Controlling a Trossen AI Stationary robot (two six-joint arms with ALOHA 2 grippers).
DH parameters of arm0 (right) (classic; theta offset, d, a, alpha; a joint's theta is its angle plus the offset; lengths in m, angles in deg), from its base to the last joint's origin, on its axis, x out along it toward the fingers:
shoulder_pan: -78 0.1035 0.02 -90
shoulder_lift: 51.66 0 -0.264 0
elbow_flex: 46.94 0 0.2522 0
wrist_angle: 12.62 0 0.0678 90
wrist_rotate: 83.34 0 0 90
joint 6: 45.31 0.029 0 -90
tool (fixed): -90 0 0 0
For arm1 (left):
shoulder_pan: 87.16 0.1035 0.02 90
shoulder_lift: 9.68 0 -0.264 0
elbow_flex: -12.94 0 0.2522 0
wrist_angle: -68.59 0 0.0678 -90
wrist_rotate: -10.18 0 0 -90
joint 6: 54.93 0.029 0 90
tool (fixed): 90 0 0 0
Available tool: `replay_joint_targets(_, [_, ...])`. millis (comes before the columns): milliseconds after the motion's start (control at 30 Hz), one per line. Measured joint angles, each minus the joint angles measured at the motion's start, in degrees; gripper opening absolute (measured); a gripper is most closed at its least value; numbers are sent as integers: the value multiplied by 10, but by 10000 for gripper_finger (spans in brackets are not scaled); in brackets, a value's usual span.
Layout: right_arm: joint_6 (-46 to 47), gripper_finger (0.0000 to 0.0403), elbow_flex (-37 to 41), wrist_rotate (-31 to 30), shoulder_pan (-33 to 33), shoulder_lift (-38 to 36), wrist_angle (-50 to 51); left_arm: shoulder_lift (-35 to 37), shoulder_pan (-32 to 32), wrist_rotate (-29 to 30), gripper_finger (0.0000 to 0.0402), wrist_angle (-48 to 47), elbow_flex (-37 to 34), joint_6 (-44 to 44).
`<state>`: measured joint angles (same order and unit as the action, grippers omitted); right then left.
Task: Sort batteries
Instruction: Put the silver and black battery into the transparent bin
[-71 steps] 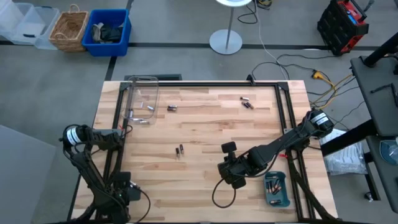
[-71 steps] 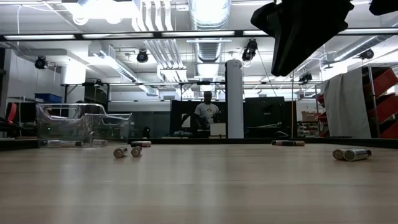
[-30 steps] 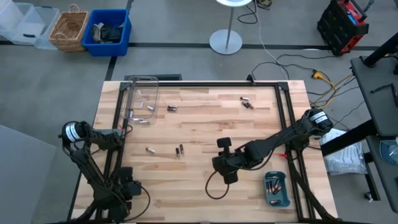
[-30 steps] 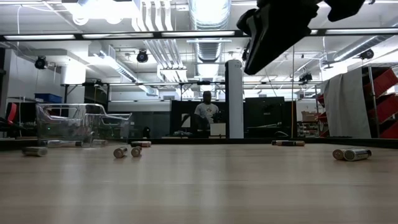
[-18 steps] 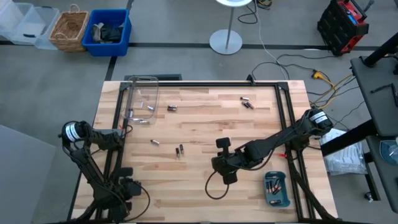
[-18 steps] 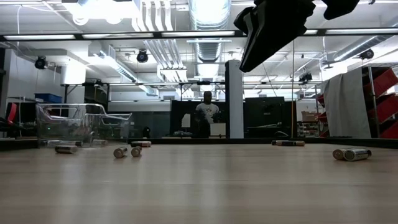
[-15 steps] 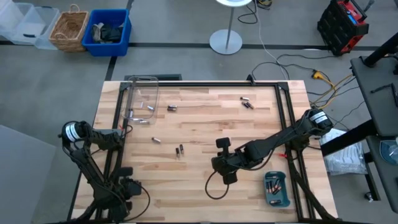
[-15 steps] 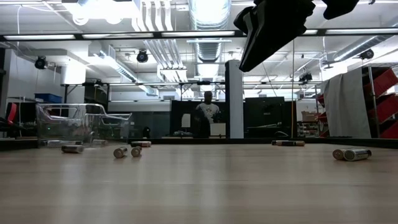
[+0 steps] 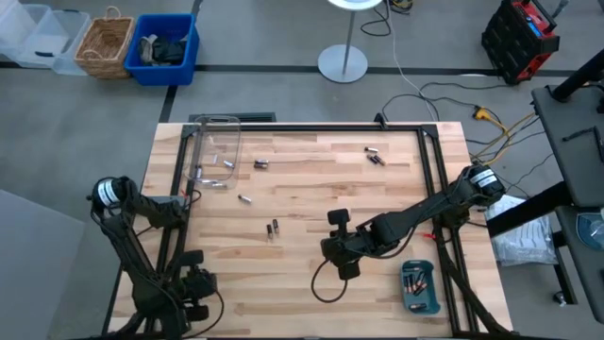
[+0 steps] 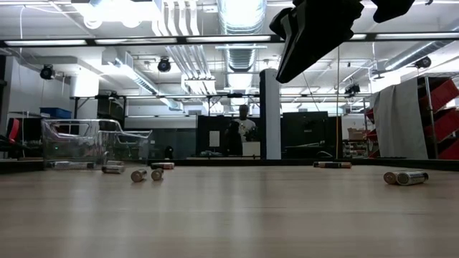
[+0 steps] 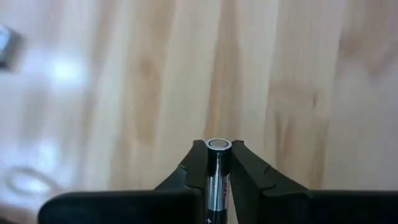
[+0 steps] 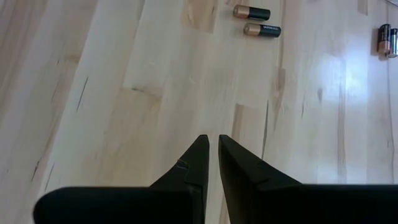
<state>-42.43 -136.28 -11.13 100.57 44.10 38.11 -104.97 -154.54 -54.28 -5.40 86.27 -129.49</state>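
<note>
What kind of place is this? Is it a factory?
More likely a robot lab or workshop than a factory. Two robot arms work at a wooden table on a bare concrete floor. Pipes and strip lights run across an open ceiling, and a red toolbox stands nearby.

A pale butcher-block wooden table point(image 9: 311, 189), smooth and lightly sheened, reflects overhead light. Loose batteries point(image 12: 262, 29) show coppery metallic ends and glossy dark sleeves; the battery point(image 11: 219, 174) between the left gripper point(image 11: 219, 163) fingers carries a bright silvery metal cap. Both the left gripper and the right gripper point(image 12: 212, 155) are matt black plastic. A clear plastic box point(image 9: 215, 149) looks glossy and transparent beside the dark metal frame point(image 9: 429, 170). A teal plastic tray point(image 9: 432, 304) appears smooth.
</note>
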Motion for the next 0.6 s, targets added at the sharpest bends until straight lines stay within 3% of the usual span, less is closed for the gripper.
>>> replay_joint_targets(400, [5, 28, 0, -1, 0, 0, -3, 52, 2, 259, 19, -59, 68, -8])
replay_joint_targets(600, [3, 28, 0, -2, 0, 0, -15, 57, 4, 339, 19, -70, 82, 0])
